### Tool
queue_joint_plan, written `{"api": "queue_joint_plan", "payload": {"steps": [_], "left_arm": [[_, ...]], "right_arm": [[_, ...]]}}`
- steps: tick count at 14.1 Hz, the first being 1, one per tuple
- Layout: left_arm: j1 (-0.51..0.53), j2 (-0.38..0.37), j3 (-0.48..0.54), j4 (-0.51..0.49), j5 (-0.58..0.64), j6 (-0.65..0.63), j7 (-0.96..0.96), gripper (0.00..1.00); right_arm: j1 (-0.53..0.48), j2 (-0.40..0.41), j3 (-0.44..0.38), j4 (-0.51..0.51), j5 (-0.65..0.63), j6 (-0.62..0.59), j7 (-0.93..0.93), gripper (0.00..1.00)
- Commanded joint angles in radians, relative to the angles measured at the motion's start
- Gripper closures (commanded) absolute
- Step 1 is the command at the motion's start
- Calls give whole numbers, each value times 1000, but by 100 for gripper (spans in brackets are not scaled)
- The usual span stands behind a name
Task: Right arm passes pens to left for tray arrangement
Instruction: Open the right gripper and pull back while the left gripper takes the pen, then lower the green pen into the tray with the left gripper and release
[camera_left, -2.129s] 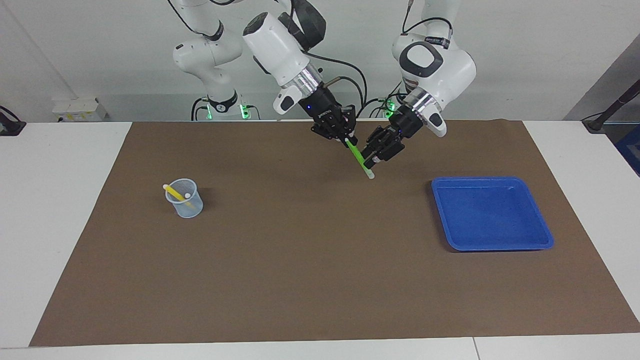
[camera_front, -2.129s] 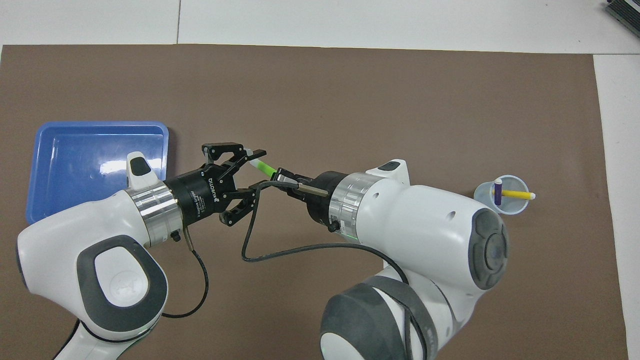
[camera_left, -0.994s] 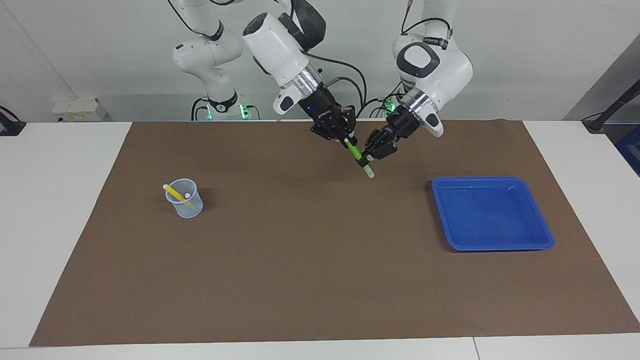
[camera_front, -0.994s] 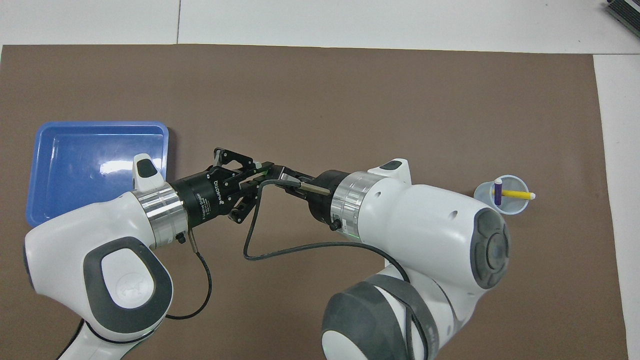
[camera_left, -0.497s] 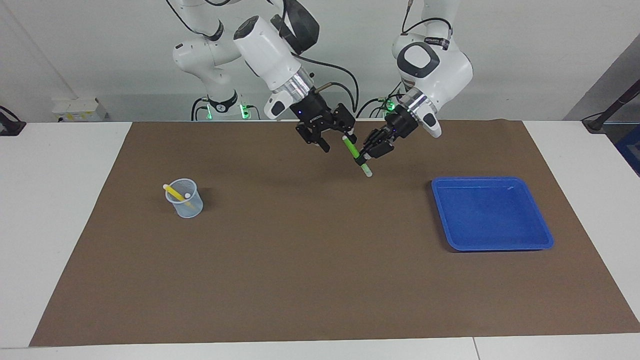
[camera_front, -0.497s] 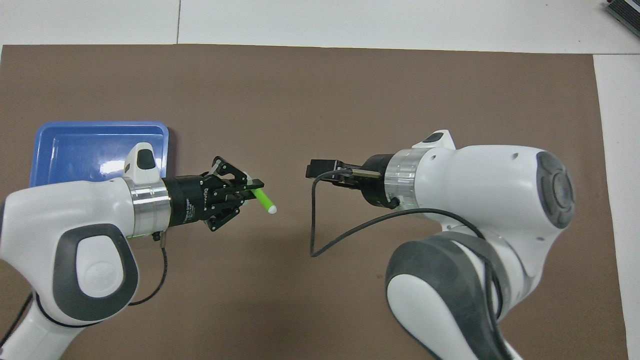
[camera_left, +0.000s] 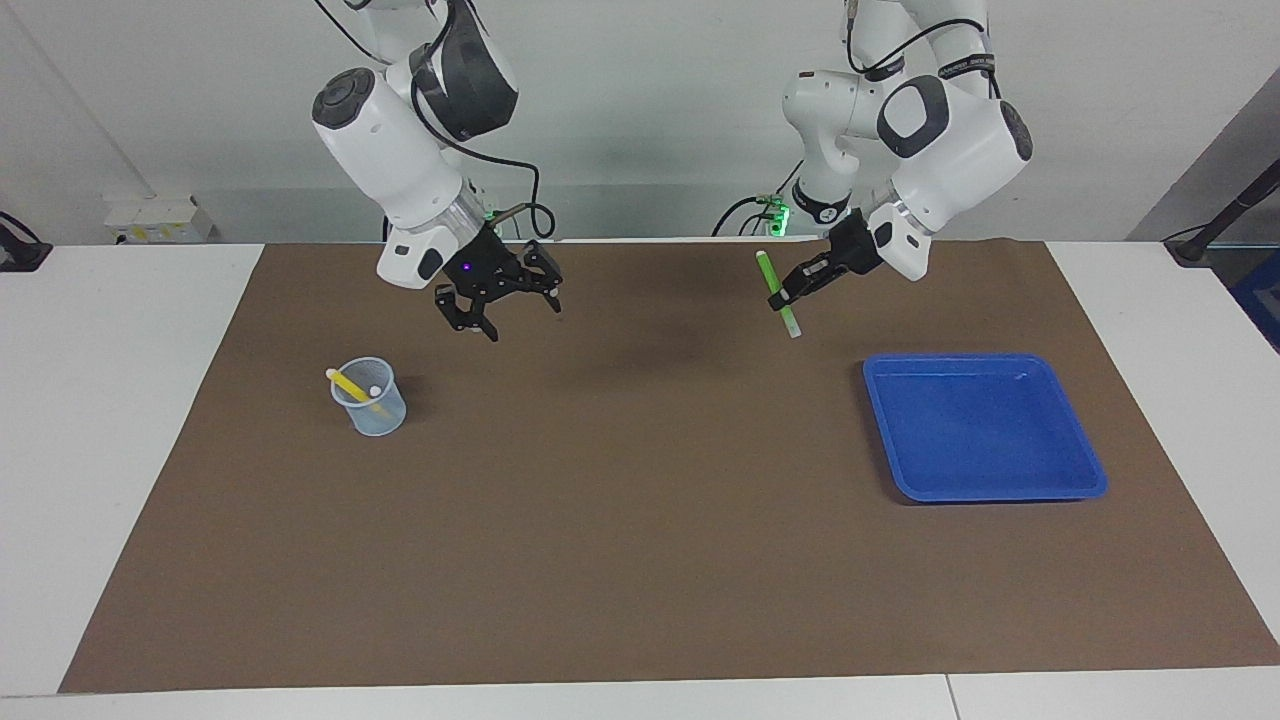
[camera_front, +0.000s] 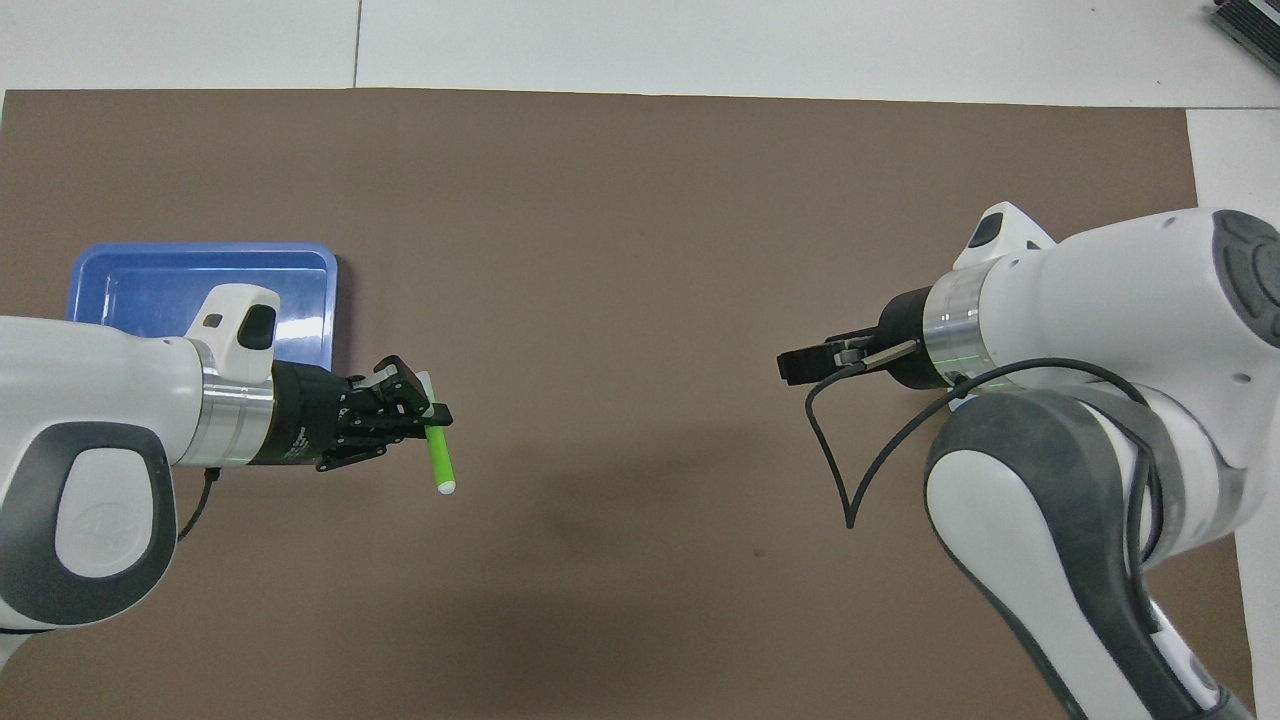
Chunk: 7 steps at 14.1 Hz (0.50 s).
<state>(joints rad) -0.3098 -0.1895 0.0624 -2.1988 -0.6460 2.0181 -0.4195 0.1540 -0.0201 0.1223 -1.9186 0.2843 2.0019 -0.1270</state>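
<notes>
Count first: you've got two arms, one blue tray (camera_left: 985, 427), one clear cup (camera_left: 369, 397), and three pens in view: a green pen (camera_left: 777, 293), a yellow pen (camera_left: 352, 386) and a purple pen. The overhead view hides the cup under the right arm, so you see only the purple pen's white end in it.

Left gripper (camera_left: 789, 292) is up in the air over bare brown mat (camera_left: 640, 560), near the tray's corner on the robots' side and clear of the rim. Its fingers are clamped on the green pen partway along the barrel. The pen hangs steeply tilted, pale end down. In the overhead view you see the same grip (camera_front: 425, 412), with the green pen (camera_front: 437, 450) sticking out past the fingers toward the robots. The left forearm slants down from its elbow toward the table's middle.

Right gripper (camera_left: 503, 301) hangs over the mat, higher than the cup and well to the side of it, toward the table's middle. Its fingers are spread apart and hold nothing; the violet light shows on its body. The right forearm angles down from a raised elbow.

The tray (camera_front: 120, 270) sits flat on the mat at the left arm's end, nothing in it. The yellow pen leans in the cup at the right arm's end. The two grippers are well apart.
</notes>
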Motion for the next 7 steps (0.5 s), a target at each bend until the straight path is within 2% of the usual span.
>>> {"api": "queue_joint_plan", "payload": {"steps": [1,4,7], "left_arm": [[46,-8,-3,7,103,-73,119,100],[84,-8,-1,16,209,-114,221,100],[130,-2,-3,28,313,-139,349,100]], "right_arm": [[-8,-23,14,-23,-149,-43,-66,0],[-86,-6,14,-48,-212,-34,-226,0],[-177,60,14,-49,-218,7,-408,2]]}}
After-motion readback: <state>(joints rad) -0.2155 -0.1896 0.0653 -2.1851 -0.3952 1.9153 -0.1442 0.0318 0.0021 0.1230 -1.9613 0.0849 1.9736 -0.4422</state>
